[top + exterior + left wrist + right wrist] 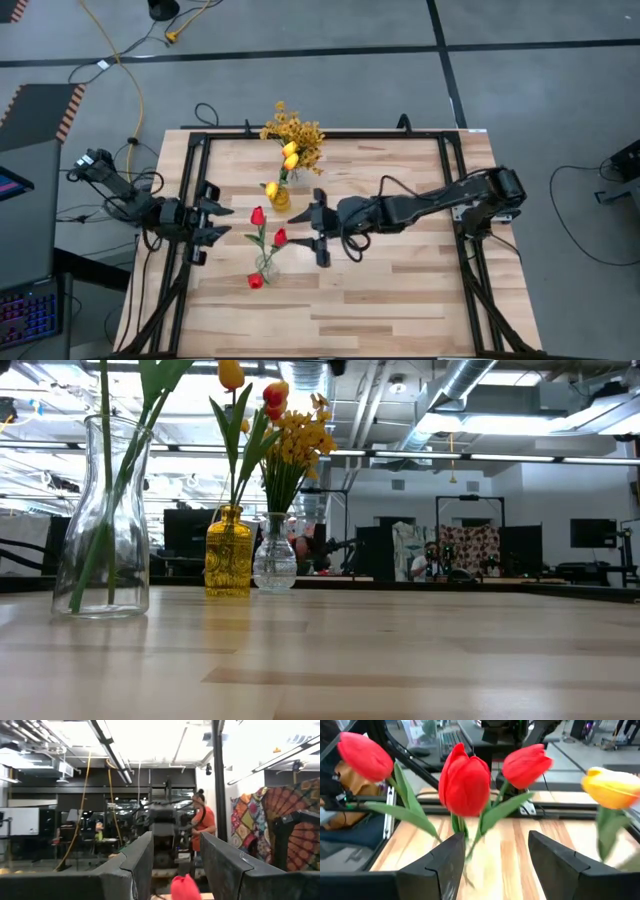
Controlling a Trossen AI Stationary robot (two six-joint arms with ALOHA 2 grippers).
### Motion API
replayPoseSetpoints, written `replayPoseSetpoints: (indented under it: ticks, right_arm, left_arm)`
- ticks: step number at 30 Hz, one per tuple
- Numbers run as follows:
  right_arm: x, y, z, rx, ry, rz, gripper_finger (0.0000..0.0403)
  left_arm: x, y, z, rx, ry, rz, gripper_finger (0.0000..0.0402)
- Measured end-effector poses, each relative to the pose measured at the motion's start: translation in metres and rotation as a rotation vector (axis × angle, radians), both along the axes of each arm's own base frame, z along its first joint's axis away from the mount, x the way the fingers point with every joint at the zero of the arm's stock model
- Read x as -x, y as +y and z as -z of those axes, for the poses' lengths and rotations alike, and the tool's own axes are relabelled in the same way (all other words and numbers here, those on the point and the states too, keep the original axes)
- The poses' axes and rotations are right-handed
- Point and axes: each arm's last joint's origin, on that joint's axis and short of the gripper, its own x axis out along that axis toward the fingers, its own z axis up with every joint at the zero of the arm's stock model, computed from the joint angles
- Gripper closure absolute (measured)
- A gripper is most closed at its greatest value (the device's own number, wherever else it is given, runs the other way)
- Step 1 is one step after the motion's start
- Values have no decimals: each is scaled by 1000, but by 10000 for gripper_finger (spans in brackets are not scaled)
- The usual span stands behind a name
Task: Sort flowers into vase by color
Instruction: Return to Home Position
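Three red tulips (465, 782) stand with their stems in a clear glass vase (100, 520), at the table's middle left (265, 262). Yellow tulips (290, 155) stand in a yellow vase (228, 550). Mustard-yellow sprays (292, 130) fill a small clear vase (274, 555) farther back. My right gripper (495, 870) is open just right of the red tulips (305, 228), at blossom height, with nothing between its fingers. My left gripper (222, 220) is open at the table's left edge, raised and holding nothing.
A black frame rail (320, 137) runs around the tabletop. The near third of the wooden table (380, 300) is bare boards. A person in an orange shirt (202, 822) stands in the room beyond.
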Motion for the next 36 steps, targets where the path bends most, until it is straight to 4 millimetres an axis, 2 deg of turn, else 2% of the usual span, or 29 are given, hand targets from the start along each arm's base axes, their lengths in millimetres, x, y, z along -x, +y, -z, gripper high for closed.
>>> replayPoseSetpoints:
  ticks: [6,11,16,22,29,32,36]
  right_arm:
    - [36,-11,-25,19,92,10,158]
    - [77,-24,-50,27,154,30,158]
    - [125,-42,-79,23,141,71,169]
    - [185,-58,-104,68,111,102,236]
    - [244,-69,-118,195,70,113,350]
    - [258,-73,-118,201,84,137,386]
    - [257,-76,-106,190,81,155,373]
  left_arm:
    - [13,10,-1,13,22,-41,255]
    - [28,21,-5,23,-4,-72,255]
    - [42,35,-2,43,42,-220,260]
    - [53,44,5,43,104,-302,289]
    - [59,50,10,36,146,-343,380]
    - [58,49,15,16,184,-339,396]
    - [55,47,24,-1,258,-318,401]
